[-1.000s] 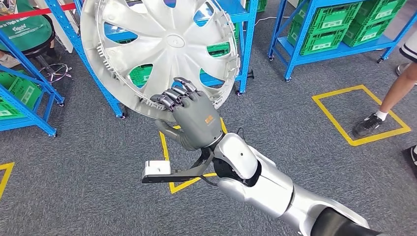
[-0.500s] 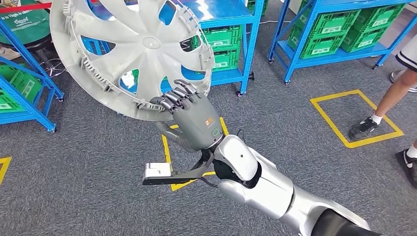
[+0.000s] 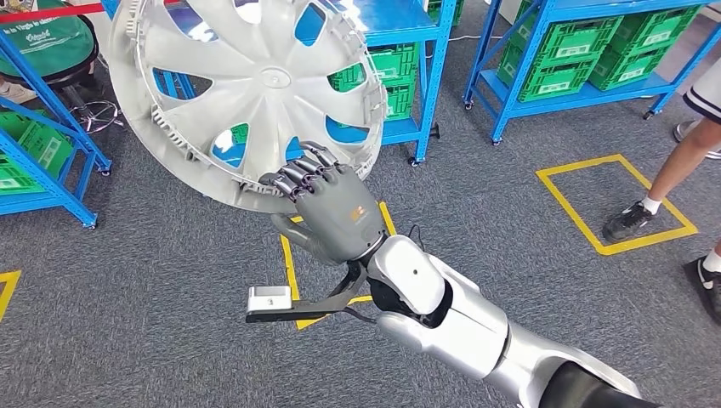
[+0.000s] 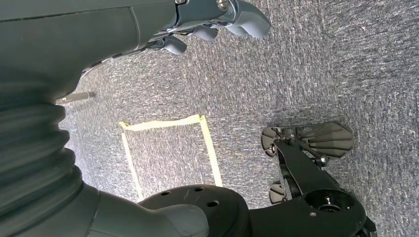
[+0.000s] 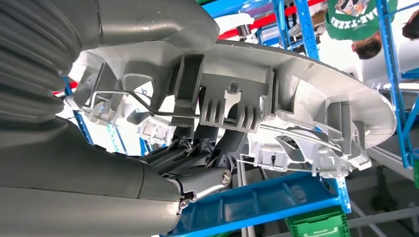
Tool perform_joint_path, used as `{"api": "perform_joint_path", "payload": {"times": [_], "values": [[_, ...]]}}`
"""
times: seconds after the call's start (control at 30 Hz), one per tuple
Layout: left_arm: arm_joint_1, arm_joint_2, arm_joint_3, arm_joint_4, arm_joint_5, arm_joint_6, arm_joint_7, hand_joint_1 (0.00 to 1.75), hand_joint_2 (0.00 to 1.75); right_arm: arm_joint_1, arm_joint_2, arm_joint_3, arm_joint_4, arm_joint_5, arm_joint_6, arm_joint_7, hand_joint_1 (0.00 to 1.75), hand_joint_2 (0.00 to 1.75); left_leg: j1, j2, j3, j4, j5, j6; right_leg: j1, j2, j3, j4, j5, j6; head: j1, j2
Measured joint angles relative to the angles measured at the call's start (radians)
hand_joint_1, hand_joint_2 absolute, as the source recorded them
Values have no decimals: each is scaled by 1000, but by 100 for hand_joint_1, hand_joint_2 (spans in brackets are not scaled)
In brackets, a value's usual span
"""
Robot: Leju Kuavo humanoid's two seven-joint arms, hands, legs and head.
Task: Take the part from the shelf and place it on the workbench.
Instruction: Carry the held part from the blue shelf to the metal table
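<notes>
The right hand (image 3: 333, 208) grips the wheel cover (image 3: 246, 93) by its lower rim, held above grey carpet (image 3: 144, 297), its upper edge overlapping the blue shelf (image 3: 400, 51).

The head view is bright and even, like daytime indoors. Shadows on the grey carpet (image 3: 170, 280) are soft and faint. The silver arm (image 3: 451, 314) has small white shiny spots. Straight blue shelf legs (image 3: 429, 81) lean and bend a little near the edges. The left wrist view is darker, and the big hand (image 4: 59, 74) close to the camera looks dim and soft. In the right wrist view, the white background glows too bright behind the wheel cover (image 5: 296, 94), and far things look blurry.
</notes>
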Motion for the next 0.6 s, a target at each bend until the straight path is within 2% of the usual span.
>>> {"api": "perform_joint_path", "payload": {"times": [0.13,0.2,0.23,0.3,0.33,0.37,0.4,0.43,0.5,0.53,0.57,0.6], "values": [[0,2,0,0,-1,0,0,0,175,-1,0,1,0,5,4,0,175,175,-2,-3,-4,0,3,11,-3,-3,-1,-2,3,8,0,0],[0,2,0,0,-2,0,0,0,175,-3,1,1,0,7,5,-1,175,175,3,-5,-1,-11,12,22,-3,-5,-9,19,-16,12,1,0],[-1,2,0,0,-2,0,0,0,175,-4,1,1,0,8,6,-2,175,175,5,-7,-1,-16,16,27,-3,-4,-26,59,-44,13,1,0],[0,2,0,0,-2,0,-1,0,175,-5,1,2,0,11,8,-3,175,175,4,-14,-7,-17,21,31,-2,-3,-83,189,-117,13,2,0],[0,2,0,0,-2,0,-1,0,175,-4,1,3,0,12,8,-3,175,175,3,-19,-11,-15,22,31,-2,-2,-110,252,-144,13,2,0],[1,2,0,0,-2,0,-1,0,175,-4,1,4,0,13,9,-3,175,175,3,-26,-14,-13,23,30,-2,-2,-122,286,-152,11,2,0],[1,2,0,0,-2,0,-2,0,175,-3,1,5,0,14,11,-2,175,175,2,-34,-17,-9,24,29,-2,-1,-115,281,-141,9,2,0],[1,2,0,0,-3,0,-2,0,175,-3,1,7,0,15,14,-2,175,175,3,-43,-20,-6,25,27,-1,3,-88,236,-115,6,2,0],[0,1,0,0,-4,0,-2,0,175,-3,1,10,0,17,18,-1,175,175,3,-63,-26,3,26,19,-1,30,-13,100,-64,-2,2,0],[0,1,0,0,-4,0,-2,0,175,-3,1,12,0,19,19,-1,175,175,3,-72,-30,6,27,13,0,40,12,52,-51,-7,2,0],[0,0,1,0,-5,0,-3,0,175,-3,1,13,0,21,19,-1,175,175,3,-79,-35,7,30,6,3,47,22,28,-48,-11,2,0],[0,0,1,0,-5,0,-3,0,175,-3,1,15,0,23,19,-1,175,175,4,-86,-38,6,33,-3,6,44,20,25,-48,-16,2,0]]}}
